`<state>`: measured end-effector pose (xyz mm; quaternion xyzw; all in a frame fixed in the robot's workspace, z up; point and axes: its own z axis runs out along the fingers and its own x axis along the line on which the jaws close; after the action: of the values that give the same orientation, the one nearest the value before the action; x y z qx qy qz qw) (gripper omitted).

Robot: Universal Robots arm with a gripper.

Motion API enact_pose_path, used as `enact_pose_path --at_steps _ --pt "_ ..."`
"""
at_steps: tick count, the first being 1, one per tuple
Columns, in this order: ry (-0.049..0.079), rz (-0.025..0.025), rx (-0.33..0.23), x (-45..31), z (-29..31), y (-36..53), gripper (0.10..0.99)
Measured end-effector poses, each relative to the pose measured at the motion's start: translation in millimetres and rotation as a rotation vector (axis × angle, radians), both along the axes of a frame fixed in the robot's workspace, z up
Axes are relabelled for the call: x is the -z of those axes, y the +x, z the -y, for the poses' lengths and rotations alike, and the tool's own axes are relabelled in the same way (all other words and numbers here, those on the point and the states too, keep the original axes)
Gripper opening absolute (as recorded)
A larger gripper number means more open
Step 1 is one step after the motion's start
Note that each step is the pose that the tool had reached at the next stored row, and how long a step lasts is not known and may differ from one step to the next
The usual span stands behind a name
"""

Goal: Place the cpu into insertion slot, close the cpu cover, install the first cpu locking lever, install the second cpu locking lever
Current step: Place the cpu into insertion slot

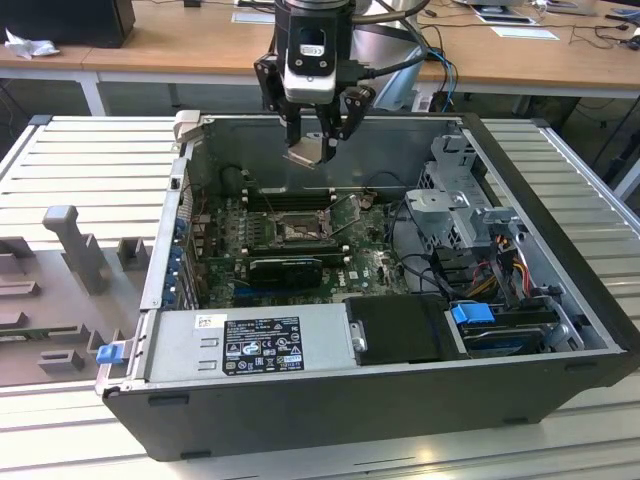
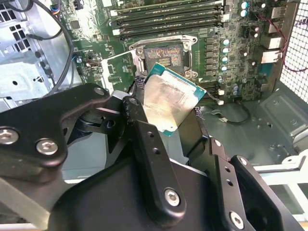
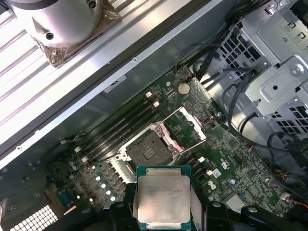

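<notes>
The gripper (image 1: pixel 314 140) hangs above the open computer case (image 1: pixel 560 330), its fingers (image 2: pixel 140 132) pinching the cpu (image 1: pixel 309 150) by two opposite edges. In both wrist views the chip's pale metal top faces the camera. In the second wrist view the cpu (image 2: pixel 169 103) looks tilted rather than flat, and the exterior view suggests the same, though how steep the tilt is I cannot tell.

Below it, well apart, lies the insertion slot (image 3: pixel 147 151) on the motherboard (image 3: pixel 216 159), bare and ready. The cpu cover (image 3: pixel 186 126) is swung open, off one side of the slot, along the length of the memory slots (image 3: pixel 120 131). In the first wrist view the cpu (image 3: pixel 163 198) lies off to one side of the socket, so the chip is not yet centred over it.

The step in hand is carrying the chip to the socket, and the task is only at its start. To do this well:

- The chip should be brought level before it goes down. A raised corner would catch on the socket rim or bear on the contact field.
- Its edges should be squared with the slot's edges, and its keyed corner matched to the slot's.
- The descent should be straight and slow, with no sideways slide once it is close, since the contacts bend easily.
- The path should keep clear of the open cover.
- The fingers should part only when the chip sits flat inside the rim.
</notes>
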<state>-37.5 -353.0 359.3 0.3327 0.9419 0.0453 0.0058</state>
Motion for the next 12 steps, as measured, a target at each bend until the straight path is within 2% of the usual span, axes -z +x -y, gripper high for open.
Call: enact_pose_path --at_steps 12 --pt "0.0 0.0 0.101 0.1 0.0 0.0 0.529"
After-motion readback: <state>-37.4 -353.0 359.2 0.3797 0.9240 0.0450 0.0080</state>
